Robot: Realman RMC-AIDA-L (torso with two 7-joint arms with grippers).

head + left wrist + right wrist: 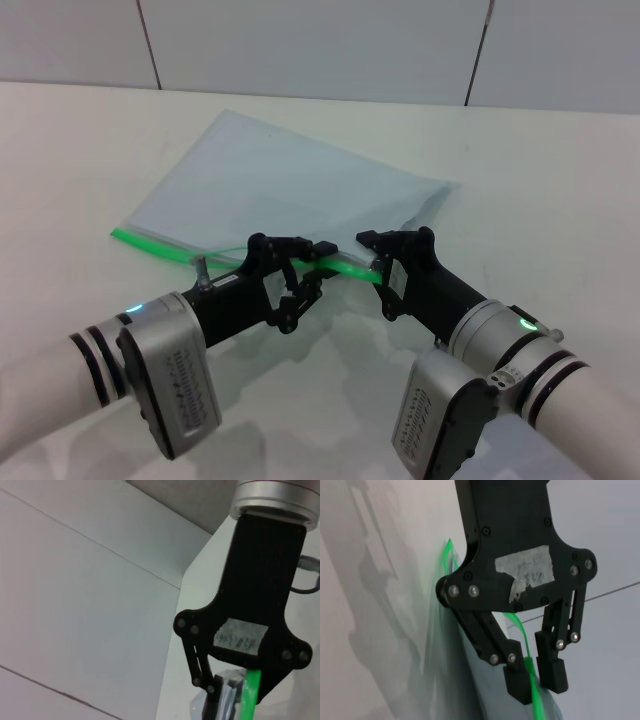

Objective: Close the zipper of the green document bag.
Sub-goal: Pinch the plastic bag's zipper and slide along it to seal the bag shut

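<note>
The green document bag lies on the white table, its zipper running along the lifted near edge. My left gripper reaches in from the left and is part open around the zipper about two thirds of the way along. The right wrist view shows my right gripper with its fingertips pinching the green strip, and the strip bulges open in a loop beyond it. My right gripper holds the bag's right end of the green edge. In the left wrist view the left one is part open around the strip. The slider is hidden.
A tiled wall rises behind the table's far edge. Both forearms cross the near part of the table, close together, with their grippers a short gap apart.
</note>
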